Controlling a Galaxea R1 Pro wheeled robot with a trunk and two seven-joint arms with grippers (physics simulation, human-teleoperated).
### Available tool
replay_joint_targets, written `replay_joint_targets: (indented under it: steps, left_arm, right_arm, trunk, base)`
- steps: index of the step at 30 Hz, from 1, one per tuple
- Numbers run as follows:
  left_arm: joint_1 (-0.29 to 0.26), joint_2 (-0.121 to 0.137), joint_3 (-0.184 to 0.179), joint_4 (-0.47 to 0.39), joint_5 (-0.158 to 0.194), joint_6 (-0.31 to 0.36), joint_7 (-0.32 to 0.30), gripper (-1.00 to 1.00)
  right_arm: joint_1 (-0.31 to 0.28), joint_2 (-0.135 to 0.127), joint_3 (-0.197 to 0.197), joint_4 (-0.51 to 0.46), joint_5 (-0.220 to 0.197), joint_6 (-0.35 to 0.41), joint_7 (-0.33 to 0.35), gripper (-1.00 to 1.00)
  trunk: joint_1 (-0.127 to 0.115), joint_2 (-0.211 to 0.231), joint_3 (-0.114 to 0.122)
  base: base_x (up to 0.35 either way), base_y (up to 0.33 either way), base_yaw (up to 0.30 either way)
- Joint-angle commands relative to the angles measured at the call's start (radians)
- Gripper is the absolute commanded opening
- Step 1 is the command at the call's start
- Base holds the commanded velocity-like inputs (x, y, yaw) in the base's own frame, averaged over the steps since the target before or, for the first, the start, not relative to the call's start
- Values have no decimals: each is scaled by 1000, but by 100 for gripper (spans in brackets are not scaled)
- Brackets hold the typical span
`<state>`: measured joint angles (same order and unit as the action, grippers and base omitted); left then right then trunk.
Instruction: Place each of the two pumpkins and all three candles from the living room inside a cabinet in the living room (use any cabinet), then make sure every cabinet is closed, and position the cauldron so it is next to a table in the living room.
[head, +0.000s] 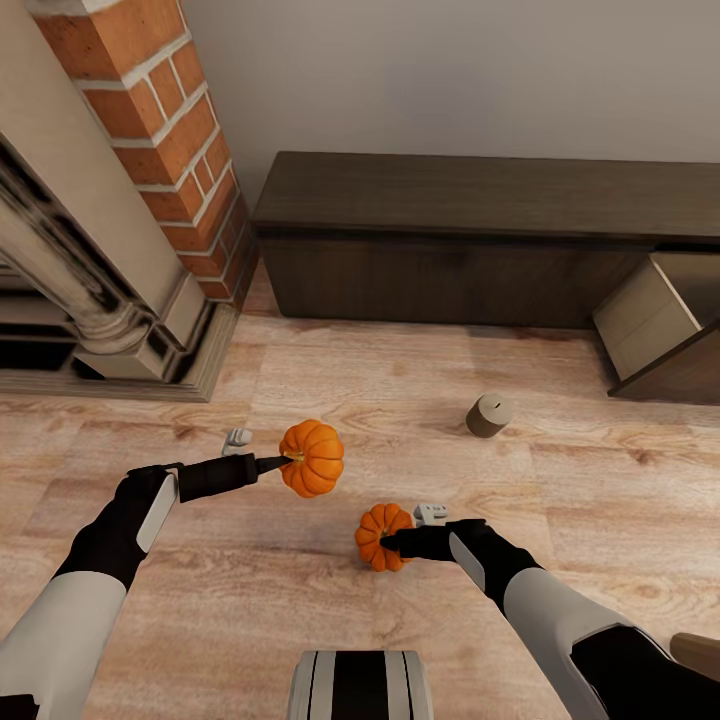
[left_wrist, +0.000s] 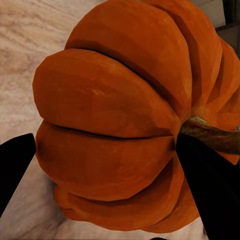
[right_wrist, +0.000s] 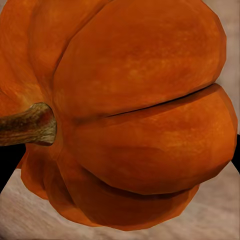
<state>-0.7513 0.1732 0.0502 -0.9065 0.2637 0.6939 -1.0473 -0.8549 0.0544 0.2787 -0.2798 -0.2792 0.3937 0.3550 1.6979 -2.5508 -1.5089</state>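
Left hand (head: 272, 463) is clamped on the larger-looking pumpkin (head: 312, 458), stem side toward the fingers, held above the wood floor (head: 400, 380); the left wrist view shows dark fingers (left_wrist: 210, 190) on either side of its body. Right hand (head: 392, 543) is clamped on the second pumpkin (head: 378, 535), low near the floor. A candle (head: 489, 415) stands alone on the floor, well apart to the right. The cabinet (head: 450, 230) runs along the wall behind, one drawer pulled out at its right end.
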Motion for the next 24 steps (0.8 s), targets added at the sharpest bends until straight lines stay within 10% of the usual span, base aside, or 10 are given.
replay_joint_targets:
  steps: [1, 10, 11, 24]
  left_arm:
    - [0, 0, 0, 0, 3, 5, 0, -100]
    - [0, 0, -1, 0, 3, 4, -2, -100]
    - [0, 0, -1, 0, 3, 4, -2, -100]
    - [0, 0, -1, 0, 3, 1, 3, -100]
  right_arm:
    - [0, -1, 14, 5, 15, 1, -39, 100]
    - [2, -1, 14, 5, 15, -2, -39, 100]
    - [2, -1, 14, 5, 15, -2, -39, -100]
    - [2, -1, 14, 5, 13, -3, -37, -100]
  trunk:
    - [0, 0, -1]
    - [0, 0, -1]
    - [0, 0, -1]
    - [0, 0, -1]
  base:
    - [0, 0, 0]
    - [0, 0, 0]
    - [0, 0, 0]
    - [0, 0, 0]
